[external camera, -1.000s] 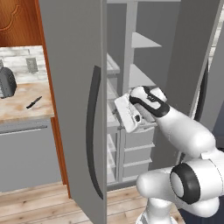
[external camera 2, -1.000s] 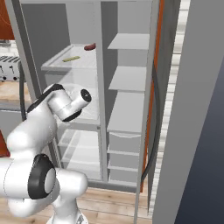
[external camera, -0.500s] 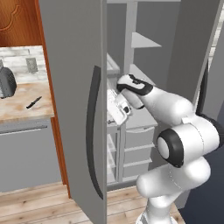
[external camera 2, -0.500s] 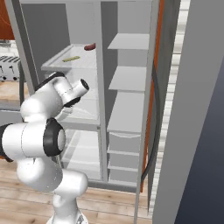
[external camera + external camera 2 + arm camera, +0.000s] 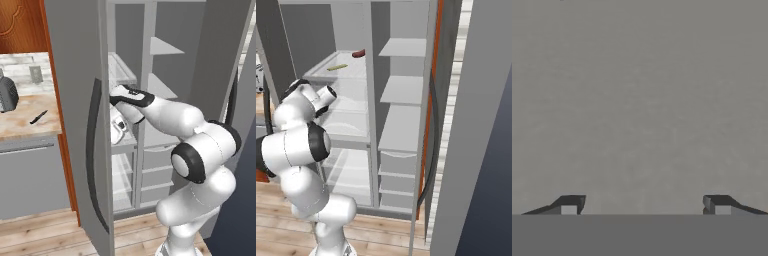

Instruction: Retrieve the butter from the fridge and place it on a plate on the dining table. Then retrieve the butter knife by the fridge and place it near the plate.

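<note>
Pushing the left fridge door further open from its inner side, the one white arm [image 5: 170,117] stretches from the base to the left compartment, its hand tucked behind the edge of the open left door at the level of a middle shelf. One gripper [image 5: 643,206] shows in the hand view, its two dark fingertips [image 5: 568,205] set wide apart at the bottom with nothing between them, facing a plain grey surface close ahead. Both fridge doors stand open, and each carries one long dark curved handle: one on the left door [image 5: 95,160] and one on the right door [image 5: 428,150]. Inside, a vertical divider splits the cabinet into two columns of pale grey shelves. On the top shelf of the left column lies one butter [image 5: 336,67], a thin pale-yellow stick, lying flat near the front of the shelf, and behind it, farther back, sits one small dark reddish item [image 5: 358,53] whose kind cannot be told. The hand is below that shelf, apart from the butter. To the left of the fridge, one desk [image 5: 20,122] with a marbled top carries one butter knife [image 5: 38,117], small and dark, lying at an angle, and one dark rounded appliance [image 5: 7,95] stands at the left edge, well apart from the knife.
</note>
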Controlling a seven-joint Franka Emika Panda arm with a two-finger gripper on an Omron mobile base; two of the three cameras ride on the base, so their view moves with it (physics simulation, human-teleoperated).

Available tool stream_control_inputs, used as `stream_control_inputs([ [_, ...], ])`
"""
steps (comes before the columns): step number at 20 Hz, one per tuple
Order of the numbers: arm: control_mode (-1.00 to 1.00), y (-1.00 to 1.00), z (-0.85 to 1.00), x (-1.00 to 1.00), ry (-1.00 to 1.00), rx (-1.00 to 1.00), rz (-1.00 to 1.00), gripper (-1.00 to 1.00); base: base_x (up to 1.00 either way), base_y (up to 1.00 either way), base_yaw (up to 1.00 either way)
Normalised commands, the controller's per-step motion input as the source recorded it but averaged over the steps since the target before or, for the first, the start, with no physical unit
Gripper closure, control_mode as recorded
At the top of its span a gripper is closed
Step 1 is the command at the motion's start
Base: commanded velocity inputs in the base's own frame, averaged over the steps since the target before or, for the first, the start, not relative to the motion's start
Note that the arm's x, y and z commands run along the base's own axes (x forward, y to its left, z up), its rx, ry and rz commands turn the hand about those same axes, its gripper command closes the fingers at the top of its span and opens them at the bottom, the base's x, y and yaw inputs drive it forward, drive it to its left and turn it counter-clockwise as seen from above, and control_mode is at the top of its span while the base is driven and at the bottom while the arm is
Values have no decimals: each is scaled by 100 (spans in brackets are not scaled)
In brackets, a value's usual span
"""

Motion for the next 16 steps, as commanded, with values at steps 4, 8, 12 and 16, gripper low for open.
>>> stream_control_inputs([
  [4,-100,99,0,-34,1,0,3,-100,0,0,0],
  [8,-100,86,2,-38,0,0,0,-100,0,0,0],
  [12,-100,32,16,-22,-1,0,0,-100,0,0,0],
  [16,-100,-3,19,-23,-6,-15,0,-100,0,0,0],
])
